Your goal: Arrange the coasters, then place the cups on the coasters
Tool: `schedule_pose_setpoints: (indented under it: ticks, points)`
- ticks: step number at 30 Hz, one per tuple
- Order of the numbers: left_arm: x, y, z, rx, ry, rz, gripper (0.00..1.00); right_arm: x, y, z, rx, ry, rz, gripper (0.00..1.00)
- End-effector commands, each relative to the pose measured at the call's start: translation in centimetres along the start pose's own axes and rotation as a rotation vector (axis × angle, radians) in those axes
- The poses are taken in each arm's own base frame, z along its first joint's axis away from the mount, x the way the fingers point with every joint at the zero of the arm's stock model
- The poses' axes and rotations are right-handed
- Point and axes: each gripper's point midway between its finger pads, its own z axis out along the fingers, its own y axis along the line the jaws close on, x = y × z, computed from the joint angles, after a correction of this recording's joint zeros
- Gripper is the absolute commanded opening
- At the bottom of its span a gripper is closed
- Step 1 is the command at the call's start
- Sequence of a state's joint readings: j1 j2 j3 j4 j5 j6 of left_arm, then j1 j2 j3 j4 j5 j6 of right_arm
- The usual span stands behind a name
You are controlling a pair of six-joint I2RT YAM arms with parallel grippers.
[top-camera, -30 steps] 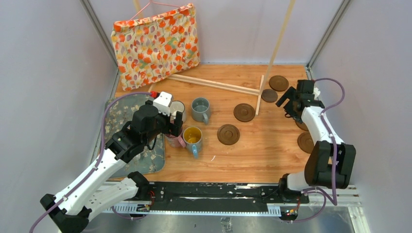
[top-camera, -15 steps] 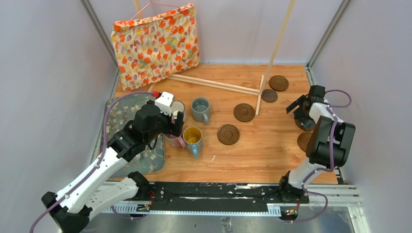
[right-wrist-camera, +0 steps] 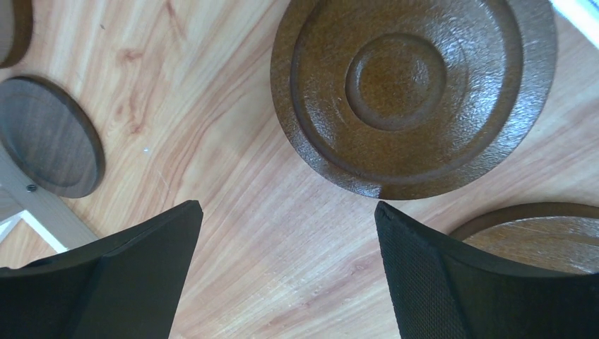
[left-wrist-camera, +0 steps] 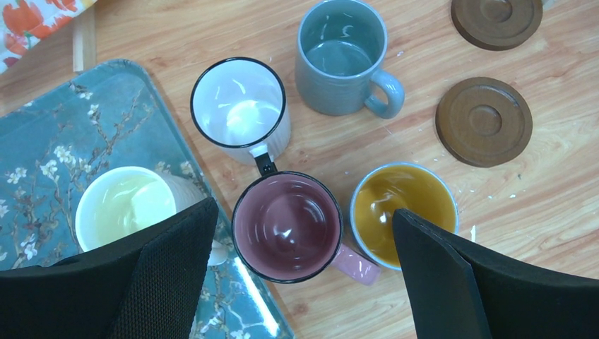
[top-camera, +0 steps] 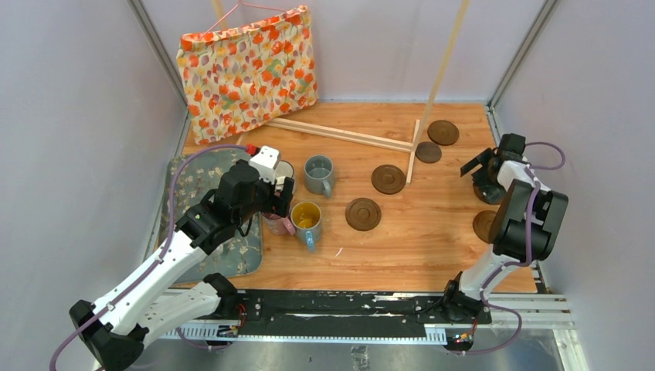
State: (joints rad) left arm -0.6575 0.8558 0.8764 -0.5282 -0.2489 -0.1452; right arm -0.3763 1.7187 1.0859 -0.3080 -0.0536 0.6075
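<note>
My left gripper (left-wrist-camera: 304, 212) hangs open above the pink cup (left-wrist-camera: 287, 226), one finger on each side of it and not touching. Around it stand a blue cup with a yellow inside (left-wrist-camera: 404, 212), a white dark-rimmed cup (left-wrist-camera: 239, 106), a grey-blue cup (left-wrist-camera: 342, 56) and a cream cup (left-wrist-camera: 127, 208) on the mat. Two coasters (top-camera: 363, 214) (top-camera: 388, 178) lie mid-table, and two more (top-camera: 428, 152) (top-camera: 442, 132) at the back. My right gripper (right-wrist-camera: 288, 208) is open low over bare wood, just short of a grooved coaster (right-wrist-camera: 413, 92). Another coaster (right-wrist-camera: 537, 233) lies under its right finger.
A floral grey-blue mat (top-camera: 185, 185) lies at the left edge. A flowered bag (top-camera: 247, 69) leans on the back wall, with wooden slats (top-camera: 340, 133) and an upright stick (top-camera: 432, 93) near the back coasters. The right wall is close to my right arm.
My right gripper has swung away from the back coasters toward the right edge and dropped low over the table. The left gripper has barely moved.
</note>
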Motion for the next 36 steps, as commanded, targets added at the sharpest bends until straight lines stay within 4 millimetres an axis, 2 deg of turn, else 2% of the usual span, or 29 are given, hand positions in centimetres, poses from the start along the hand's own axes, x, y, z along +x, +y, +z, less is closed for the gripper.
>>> schedule_pose_setpoints:
  ticks: [1,5,7,10,14,18,23,27,31,36]
  points:
    - [0.0,0.2,0.3,-0.009,-0.003,0.004,1.00,-3.2,0.2,-2.5,-0.006,-0.092,0.000,0.98]
    - [0.1,0.2,0.3,-0.006,-0.001,0.002,1.00,-4.1,0.3,-3.1,-0.004,-0.105,-0.011,0.97]
    - [0.1,0.2,0.4,-0.008,0.001,0.004,1.00,-5.2,-1.1,-3.2,0.065,-0.155,-0.013,0.99]
    - [0.2,0.3,0.4,-0.012,0.003,0.002,1.00,-5.6,-2.4,-1.9,0.074,-0.122,0.021,0.98]
    - [0.3,0.0,0.6,0.002,0.010,0.004,1.00,-5.8,-2.8,-0.6,0.037,-0.084,0.077,0.98]
    - [0.5,0.1,0.9,-0.005,0.023,0.010,1.00,-5.2,-2.7,1.6,0.029,-0.028,0.080,0.97]
    - [0.5,0.2,1.1,-0.013,0.027,0.011,1.00,-3.1,-3.0,3.6,0.023,0.048,0.091,0.97]
    - [0.3,0.2,1.3,-0.015,0.033,0.006,1.00,-2.9,-2.8,3.5,0.016,0.057,0.077,0.96]
    - [0.6,0.1,1.5,-0.008,0.041,0.009,1.00,-4.4,-2.0,2.6,0.020,0.000,0.043,0.98]
    - [0.5,0.0,1.4,0.001,0.039,0.005,1.00,-3.9,-1.9,4.2,0.025,0.053,0.030,0.97]
